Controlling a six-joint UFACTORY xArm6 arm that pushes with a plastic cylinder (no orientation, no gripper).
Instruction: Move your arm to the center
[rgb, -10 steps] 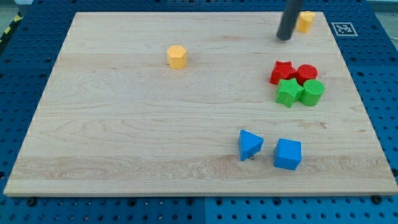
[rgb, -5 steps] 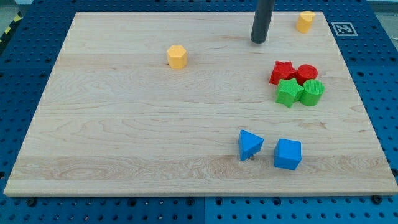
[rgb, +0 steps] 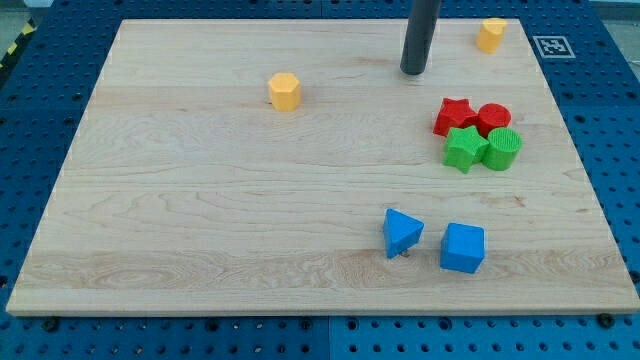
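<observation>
Wooden board (rgb: 200, 200) on blue pegboard: we see a yellow hexagon (rgb: 285, 91) at left, my tip (rgb: 413, 72) touching nothing near the top, then red star (rgb: 454, 116), green star (rgb: 464, 148), blue cube (rgb: 463, 248)

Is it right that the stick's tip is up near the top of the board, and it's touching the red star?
Not quite. My tip is near the board's top, as the camera view shows, but it touches nothing. The red star sits lower and further to the view's right, with bare wood between them.
</observation>
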